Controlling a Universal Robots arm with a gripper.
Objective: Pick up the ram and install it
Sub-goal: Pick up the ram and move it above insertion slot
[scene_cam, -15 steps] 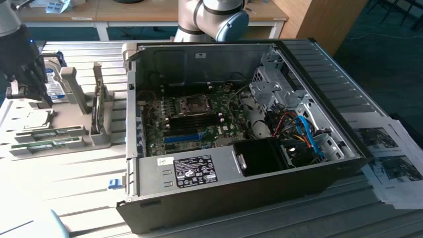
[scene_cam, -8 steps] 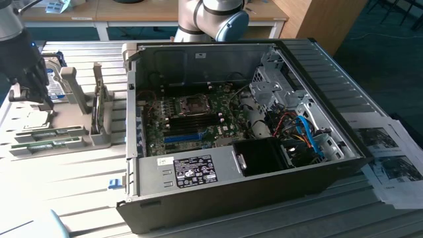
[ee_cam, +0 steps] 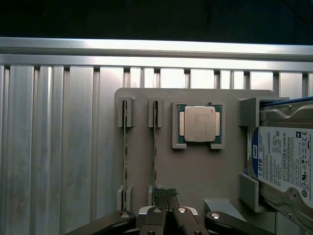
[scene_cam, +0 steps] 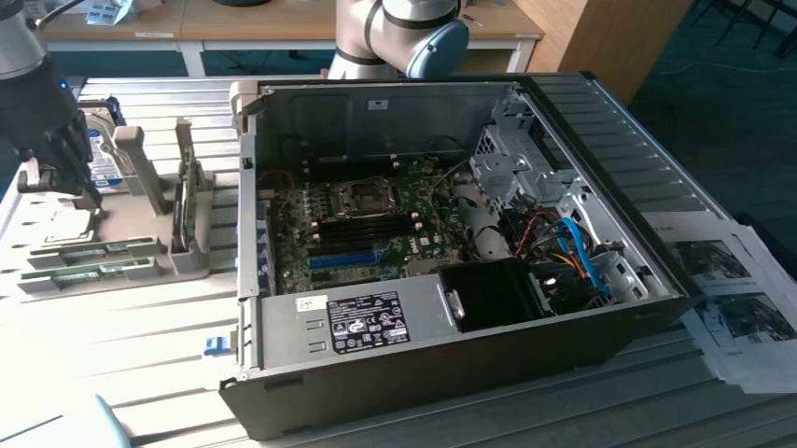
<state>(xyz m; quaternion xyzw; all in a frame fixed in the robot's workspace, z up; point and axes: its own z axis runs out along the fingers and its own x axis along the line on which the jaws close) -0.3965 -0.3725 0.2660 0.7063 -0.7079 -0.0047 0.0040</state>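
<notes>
Two green ram sticks (ee_cam: 125, 147) (ee_cam: 154, 147) stand on edge in the slots of a grey holder (ee_cam: 195, 171). In the exterior view these rams (scene_cam: 93, 250) (scene_cam: 88, 273) lie at the left, beside the open computer case (scene_cam: 436, 243). My gripper (ee_cam: 166, 195) hangs well above the holder, over the near end of the second stick, with its fingers shut. A small dark green patch shows at the fingertips and I cannot tell what it is. In the exterior view the gripper (scene_cam: 69, 191) is at the far left above the holder.
The holder also carries a silver processor chip (ee_cam: 199, 124) and a hard drive (ee_cam: 288, 161). Inside the case, the motherboard has dark memory slots (scene_cam: 368, 224), a blue slot (scene_cam: 342, 259) and cables (scene_cam: 573, 252). Printed papers (scene_cam: 734, 299) lie on the exterior view's right.
</notes>
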